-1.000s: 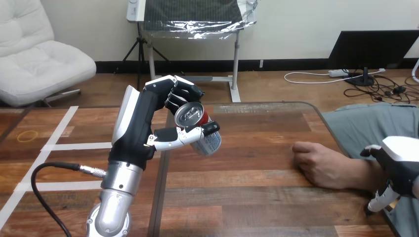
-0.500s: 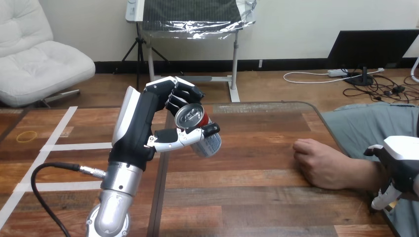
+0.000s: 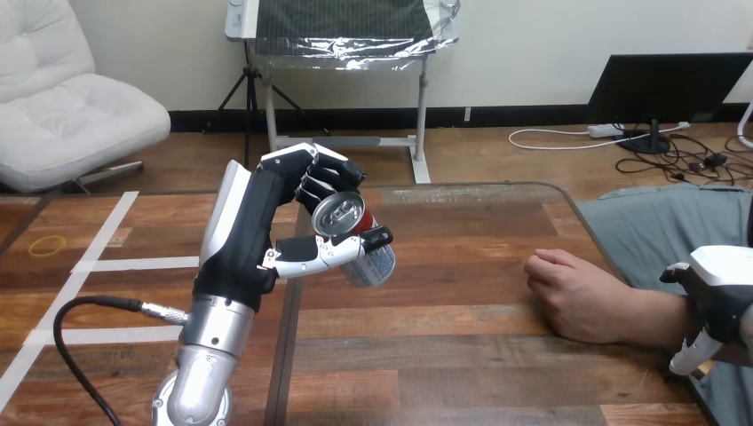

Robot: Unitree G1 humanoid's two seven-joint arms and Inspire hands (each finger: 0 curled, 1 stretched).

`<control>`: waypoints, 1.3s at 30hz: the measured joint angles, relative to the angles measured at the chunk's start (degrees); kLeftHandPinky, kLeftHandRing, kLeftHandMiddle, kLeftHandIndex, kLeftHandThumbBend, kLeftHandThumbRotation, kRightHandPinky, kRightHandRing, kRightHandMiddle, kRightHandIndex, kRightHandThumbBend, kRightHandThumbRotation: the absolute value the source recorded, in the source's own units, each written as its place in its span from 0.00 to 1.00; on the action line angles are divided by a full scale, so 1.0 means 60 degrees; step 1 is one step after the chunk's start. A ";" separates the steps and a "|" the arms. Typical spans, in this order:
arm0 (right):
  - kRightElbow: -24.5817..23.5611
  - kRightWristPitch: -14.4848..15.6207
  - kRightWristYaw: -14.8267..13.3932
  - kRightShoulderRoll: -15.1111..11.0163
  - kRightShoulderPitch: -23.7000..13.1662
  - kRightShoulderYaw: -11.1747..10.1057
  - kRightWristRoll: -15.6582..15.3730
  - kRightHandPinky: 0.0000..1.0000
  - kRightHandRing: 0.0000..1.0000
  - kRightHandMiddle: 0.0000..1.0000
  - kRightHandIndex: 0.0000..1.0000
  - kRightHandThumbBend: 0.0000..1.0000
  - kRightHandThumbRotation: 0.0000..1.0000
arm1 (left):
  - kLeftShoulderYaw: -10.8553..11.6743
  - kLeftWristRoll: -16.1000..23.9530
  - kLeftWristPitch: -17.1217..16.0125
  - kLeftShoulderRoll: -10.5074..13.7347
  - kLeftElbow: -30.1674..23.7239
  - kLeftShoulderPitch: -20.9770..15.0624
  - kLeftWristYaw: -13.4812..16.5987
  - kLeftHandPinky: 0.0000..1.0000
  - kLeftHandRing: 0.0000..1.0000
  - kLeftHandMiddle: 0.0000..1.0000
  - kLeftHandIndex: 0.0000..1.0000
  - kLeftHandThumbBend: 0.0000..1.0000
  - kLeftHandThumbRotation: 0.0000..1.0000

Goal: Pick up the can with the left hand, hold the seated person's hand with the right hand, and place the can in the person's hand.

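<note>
Head view. Left hand [image 3: 257, 226] is raised above the table [image 3: 462, 355], left of centre, at the end of the silver forearm that comes up from the bottom edge. The hand is clenched round the can [image 3: 342, 215], with fingers curled over its far side and thumb laid across its near side. The can is held clear of the tabletop and tilted, its silver top with the pull tab turned toward the camera and its body slanting down to the right. The person's hand [image 3: 577, 297] lies on the table near the right edge, loosely closed, well apart from the can. Right hand [image 3: 721, 297] sits at the view's right edge, close against the person's wrist [image 3: 661, 319], white back shell upward. Cannot tell whether it grips the wrist or only rests beside it.
</note>
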 measured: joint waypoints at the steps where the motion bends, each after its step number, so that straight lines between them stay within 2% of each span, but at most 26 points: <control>1: 0.0043 0.0009 0.0023 0.0000 -0.0035 0.0029 -0.0013 0.92 0.94 0.93 0.91 0.72 0.15 | 0.0000 0.0000 0.0000 0.0000 0.0000 0.0000 0.0000 0.37 0.41 0.48 0.51 0.64 0.00; 12: 0.0638 0.0012 0.0078 0.0001 -0.0494 0.0419 -0.0096 0.90 0.92 0.92 0.89 0.71 0.14 | 0.0004 0.0011 0.0000 0.0023 -0.0004 0.0001 0.0001 0.37 0.41 0.48 0.51 0.64 0.00; 21: 0.1181 -0.0004 0.0074 0.0005 -0.0914 0.0700 -0.0071 0.83 0.87 0.89 0.87 0.71 0.11 | 0.0002 0.0010 0.0000 0.0024 -0.0011 0.0000 -0.0001 0.37 0.41 0.48 0.51 0.64 0.00; 27: 0.1358 -0.0006 0.0074 0.0014 -0.1059 0.0766 0.0018 0.71 0.81 0.85 0.84 0.69 0.09 | 0.0003 0.0004 0.0026 0.0024 -0.0049 0.0001 -0.0035 0.37 0.41 0.48 0.51 0.63 0.00; 30: 0.1419 -0.0013 0.0071 0.0022 -0.1096 0.0780 0.0084 0.62 0.74 0.80 0.81 0.69 0.08 | 0.0002 0.0004 0.0057 0.0024 -0.0082 0.0001 -0.0051 0.36 0.41 0.48 0.51 0.63 0.00; 31: 0.1435 -0.0022 0.0069 0.0022 -0.1106 0.0782 0.0106 0.54 0.67 0.74 0.79 0.69 0.07 | 0.0002 0.0003 0.0068 0.0023 -0.0091 0.0001 -0.0057 0.36 0.41 0.48 0.51 0.63 0.00; 33: 0.1475 -0.0071 0.0038 0.0023 -0.1120 0.0789 0.0137 0.48 0.62 0.71 0.77 0.69 0.06 | 0.0002 0.0004 0.0080 0.0024 -0.0106 0.0001 -0.0065 0.36 0.41 0.48 0.51 0.63 0.00; 39: 0.1635 -0.0279 -0.0130 0.0023 -0.1161 0.0812 0.0256 0.41 0.54 0.64 0.73 0.69 0.03 | 0.0003 0.0004 0.0101 0.0025 -0.0140 0.0001 -0.0079 0.37 0.41 0.48 0.51 0.63 0.00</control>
